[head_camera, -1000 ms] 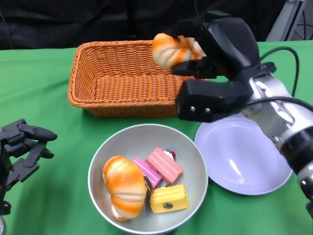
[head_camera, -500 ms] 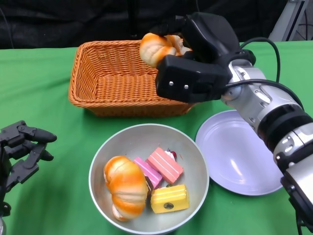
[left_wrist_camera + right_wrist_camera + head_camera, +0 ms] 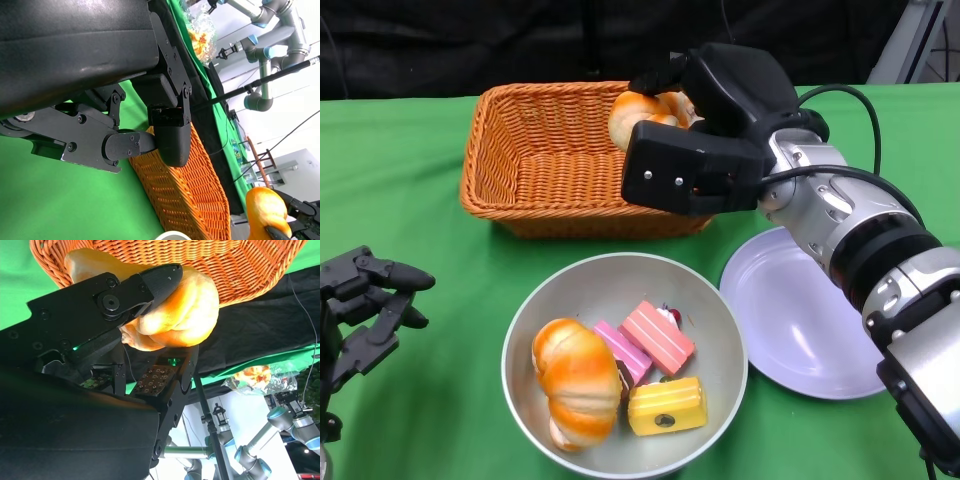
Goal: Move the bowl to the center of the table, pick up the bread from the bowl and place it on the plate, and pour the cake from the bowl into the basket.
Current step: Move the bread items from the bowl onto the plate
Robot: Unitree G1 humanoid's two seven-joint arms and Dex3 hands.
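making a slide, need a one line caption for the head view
Right robot hand holds a bread roll over the wicker basket.

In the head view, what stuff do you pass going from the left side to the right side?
Left hand → basket → bowl → plate.

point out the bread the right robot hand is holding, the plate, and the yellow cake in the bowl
held bread (image 3: 638,110), head view, its rounded top above the fingers
plate (image 3: 800,320), head view, bare middle
yellow cake (image 3: 666,405), head view, top face
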